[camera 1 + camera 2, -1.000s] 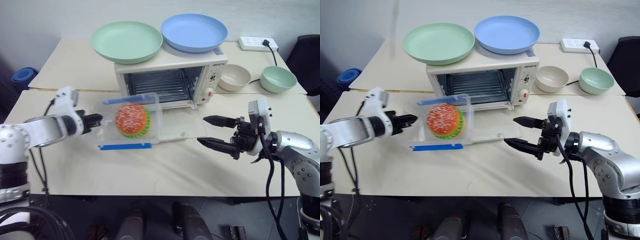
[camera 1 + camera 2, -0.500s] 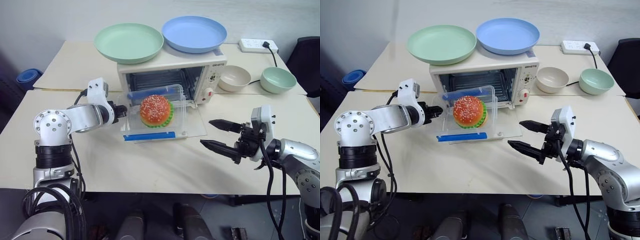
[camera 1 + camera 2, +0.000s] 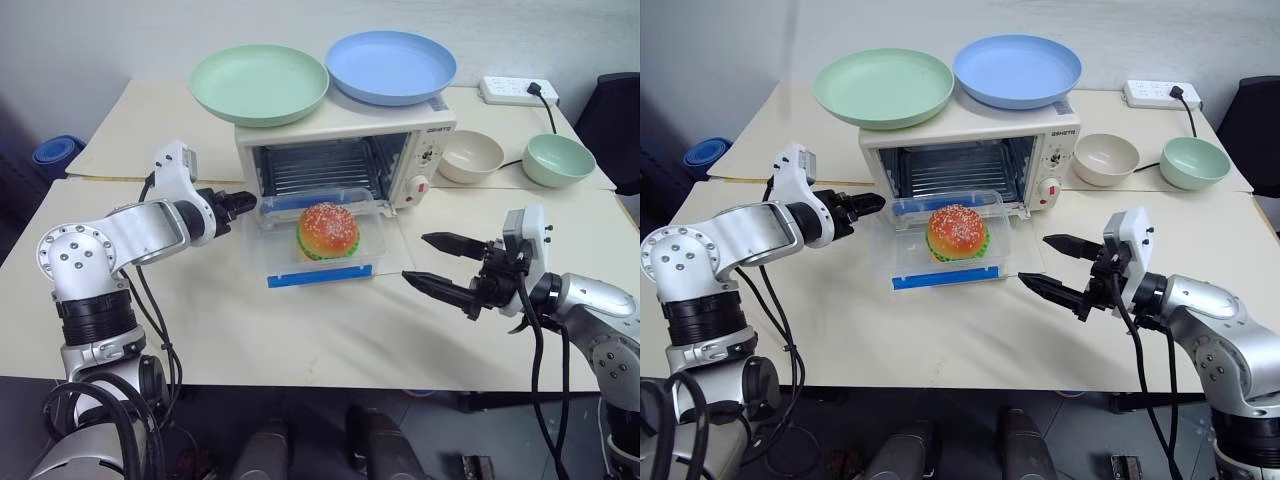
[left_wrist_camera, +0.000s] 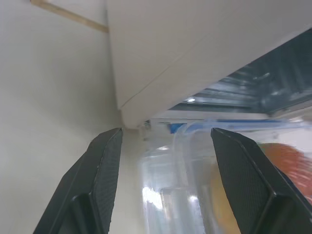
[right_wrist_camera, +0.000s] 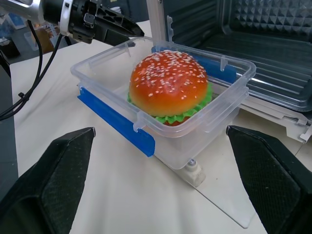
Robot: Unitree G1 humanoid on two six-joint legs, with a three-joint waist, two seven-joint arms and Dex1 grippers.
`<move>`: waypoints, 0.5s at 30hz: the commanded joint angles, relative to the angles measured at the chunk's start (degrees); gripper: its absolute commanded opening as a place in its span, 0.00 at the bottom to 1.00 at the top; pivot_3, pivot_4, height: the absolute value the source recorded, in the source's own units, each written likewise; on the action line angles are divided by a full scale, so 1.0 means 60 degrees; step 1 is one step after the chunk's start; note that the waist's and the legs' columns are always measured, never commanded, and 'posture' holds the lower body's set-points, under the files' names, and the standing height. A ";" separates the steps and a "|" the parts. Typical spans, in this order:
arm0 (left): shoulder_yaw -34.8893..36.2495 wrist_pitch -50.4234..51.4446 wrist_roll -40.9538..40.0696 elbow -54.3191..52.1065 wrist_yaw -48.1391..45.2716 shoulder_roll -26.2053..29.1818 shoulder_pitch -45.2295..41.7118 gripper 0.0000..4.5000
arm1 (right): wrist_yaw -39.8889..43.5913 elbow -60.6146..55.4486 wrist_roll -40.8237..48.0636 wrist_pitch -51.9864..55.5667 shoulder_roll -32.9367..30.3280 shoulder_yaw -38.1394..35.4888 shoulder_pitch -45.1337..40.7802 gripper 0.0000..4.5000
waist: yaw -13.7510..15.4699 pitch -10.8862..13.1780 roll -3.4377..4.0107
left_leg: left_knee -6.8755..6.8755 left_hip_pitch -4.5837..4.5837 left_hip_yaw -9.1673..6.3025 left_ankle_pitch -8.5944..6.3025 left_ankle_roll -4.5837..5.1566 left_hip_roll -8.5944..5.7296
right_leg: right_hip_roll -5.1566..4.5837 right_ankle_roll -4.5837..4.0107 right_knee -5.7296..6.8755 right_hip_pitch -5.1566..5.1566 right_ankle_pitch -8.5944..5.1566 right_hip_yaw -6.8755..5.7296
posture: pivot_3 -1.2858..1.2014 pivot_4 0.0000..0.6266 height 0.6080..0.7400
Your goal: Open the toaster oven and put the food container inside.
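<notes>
Toaster oven (image 3: 345, 165): a cream-white box is set at the middle of the surface (image 3: 300, 340), its glass door (image 5: 273, 87) folded down flat toward the robot so the dark cavity is left open for loading.
Food container (image 3: 317, 243): a clear tray with a toy hamburger (image 3: 327, 231) inside is seen resting on the lowered door, right at the oven mouth and not yet within the cavity. One blue clip (image 3: 320, 276) faces the robot; the other lies on the oven side.
Left tool (image 3: 862, 206): its two black fingers are spread and are seen just beside the container's left rear corner, close to the oven's front edge. No grip on the tray can be made out. It is judged to have just let go of the tray and to be drawing away.
Right tool (image 3: 436, 262): its fingers are spread wide with nothing between them, held above the surface to the right of the door, well apart from the container, probably kept out of the way.
Plates: a green plate (image 3: 259, 84) and a blue plate (image 3: 391, 67) are side by side on the oven's top.
Hard to make out: whether a left fingertip touches the tray's rim cannot be told; the door's handle is hidden beneath the container; the clear tray's far wall blends into the door's glare.
</notes>
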 commanded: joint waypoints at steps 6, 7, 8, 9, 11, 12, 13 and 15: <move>0.1515 -0.0862 -0.1850 -0.1239 -0.3966 0.1774 0.1088 0.68 | 0.0323 -0.0064 0.0182 -0.0109 -0.0031 0.0090 -0.0206 1.00 | -0.0122 0.0000 0.0001 | -0.0009 0.0004 0.0007 0.0001 -0.0008 0.0007 | 0.0006 -0.0011 0.0002 -0.0005 -0.0006 0.0002 | 0.52 0.24 1.00; 0.1700 -0.0957 -0.1806 -0.1255 -0.4702 0.2014 0.1278 0.68 | 0.0375 -0.0081 0.0258 -0.0062 -0.0054 0.0080 -0.0211 1.00 | -0.0147 0.0000 0.0001 | -0.0010 0.0005 0.0009 0.0001 -0.0009 0.0007 | 0.0008 -0.0013 0.0002 -0.0006 -0.0007 0.0002 | 0.52 0.24 1.00; 0.1817 -0.0920 -0.1751 -0.1286 -0.5593 0.2283 0.1486 0.64 | 0.0437 -0.0101 0.0377 0.0011 -0.0070 0.0063 -0.0215 0.96 | -0.0154 0.0000 0.0000 | -0.0011 0.0005 0.0009 0.0001 -0.0009 0.0008 | 0.0009 -0.0018 0.0002 -0.0006 -0.0010 0.0000 | 0.52 0.24 1.00; 0.1875 -0.0860 -0.1519 -0.1500 -0.6702 0.2579 0.1754 0.59 | 0.0489 -0.0124 0.0478 0.0078 -0.0085 0.0055 -0.0222 0.91 | -0.0158 0.0000 0.0000 | -0.0010 0.0005 0.0009 0.0001 -0.0008 0.0008 | 0.0009 -0.0020 0.0002 -0.0006 -0.0011 -0.0003 | 0.52 0.24 1.00; 0.1858 -0.0634 -0.0877 -0.2247 -0.9338 0.3279 0.2676 0.48 | 0.0632 -0.0243 0.0775 0.0253 -0.0088 0.0090 -0.0201 0.79 | -0.0190 0.0000 0.0001 | -0.0011 0.0004 0.0008 0.0000 -0.0003 0.0006 | 0.0019 -0.0028 0.0001 -0.0005 -0.0016 -0.0006 | 0.52 0.24 1.00; 0.1700 -0.0673 -0.0372 -0.2674 -1.0571 0.3660 0.3247 0.42 | 0.0653 -0.0315 0.0787 0.0277 -0.0063 0.0207 -0.0203 0.72 | -0.0210 0.0000 0.0001 | -0.0014 0.0004 0.0011 -0.0001 0.0001 0.0005 | 0.0017 -0.0031 -0.0001 -0.0005 -0.0018 -0.0004 | 0.52 0.24 1.00; 0.1479 -0.0831 0.0182 -0.3022 -1.1621 0.4018 0.3794 0.35 | 0.0647 -0.0378 0.0756 0.0287 -0.0022 0.0345 -0.0203 0.64 | -0.0232 0.0000 0.0001 | -0.0018 0.0006 0.0017 -0.0006 0.0010 0.0005 | 0.0019 -0.0038 -0.0004 -0.0004 -0.0022 -0.0004 | 0.52 0.24 1.00; 0.0797 -0.1600 0.1595 -0.3568 -1.3280 0.4650 0.4718 0.21 | 0.0561 -0.0458 0.0585 0.0289 0.0123 0.0719 -0.0260 0.48 | -0.0228 0.0000 0.0002 | -0.0026 0.0011 0.0029 -0.0026 0.0047 0.0006 | 0.0013 -0.0064 -0.0010 -0.0005 -0.0037 0.0003 | 0.52 0.24 1.00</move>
